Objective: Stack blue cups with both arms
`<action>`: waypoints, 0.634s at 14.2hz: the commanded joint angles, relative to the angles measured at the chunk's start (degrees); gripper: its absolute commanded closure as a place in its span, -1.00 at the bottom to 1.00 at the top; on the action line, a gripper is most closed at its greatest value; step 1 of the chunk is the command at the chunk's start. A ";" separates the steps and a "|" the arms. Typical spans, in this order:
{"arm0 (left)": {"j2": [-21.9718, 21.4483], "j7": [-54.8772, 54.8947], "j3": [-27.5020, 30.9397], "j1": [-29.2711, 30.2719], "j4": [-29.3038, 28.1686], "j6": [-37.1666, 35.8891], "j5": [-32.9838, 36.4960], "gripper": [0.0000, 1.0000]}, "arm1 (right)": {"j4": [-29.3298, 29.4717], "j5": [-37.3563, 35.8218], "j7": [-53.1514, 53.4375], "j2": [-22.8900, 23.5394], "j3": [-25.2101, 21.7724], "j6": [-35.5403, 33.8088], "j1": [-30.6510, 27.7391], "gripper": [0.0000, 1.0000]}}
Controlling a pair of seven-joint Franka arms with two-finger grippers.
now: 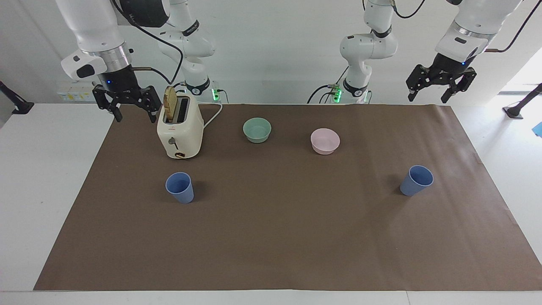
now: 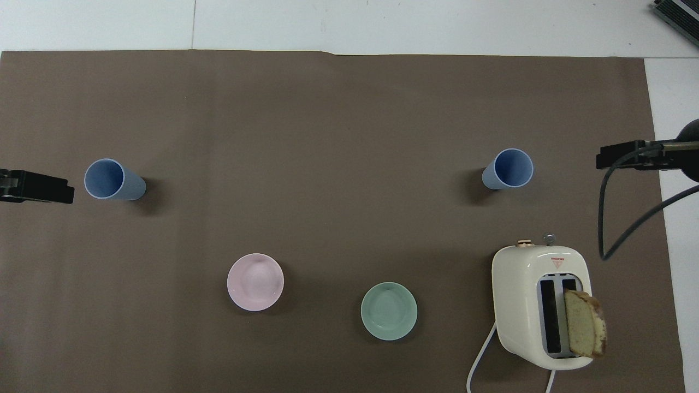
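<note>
Two blue cups stand upright and apart on the brown mat. One cup [image 1: 180,187] [image 2: 508,169] is toward the right arm's end, farther from the robots than the toaster. The other cup [image 1: 416,180] [image 2: 112,180] is toward the left arm's end. My right gripper [image 1: 135,117] [image 2: 628,155] hangs open and empty in the air beside the toaster, over the mat's edge. My left gripper [image 1: 427,100] [image 2: 33,186] hangs open and empty over the mat's edge at the left arm's end. Neither gripper touches a cup.
A cream toaster [image 1: 180,131] [image 2: 540,305] with a slice of bread sticking up stands near the right arm, its cord trailing toward the robots. A pale green bowl [image 1: 257,129] [image 2: 389,311] and a pink bowl [image 1: 324,141] [image 2: 255,281] sit between the arms' bases and the cups.
</note>
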 commanded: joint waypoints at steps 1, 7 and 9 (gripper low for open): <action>-0.57 0.06 0.16 -0.21 -0.05 -0.11 -0.51 -1.00 | -0.51 -0.45 -1.23 -0.31 0.28 0.38 -0.62 -1.00; -0.57 0.41 0.69 0.67 -0.66 2.78 -0.51 -1.00 | -0.51 -0.45 -1.23 -0.31 0.28 0.38 -0.62 -1.00; -0.30 0.41 0.69 1.54 -1.19 5.07 -0.51 -1.00 | -0.51 -0.45 -1.23 -0.31 0.28 0.38 -0.62 -1.00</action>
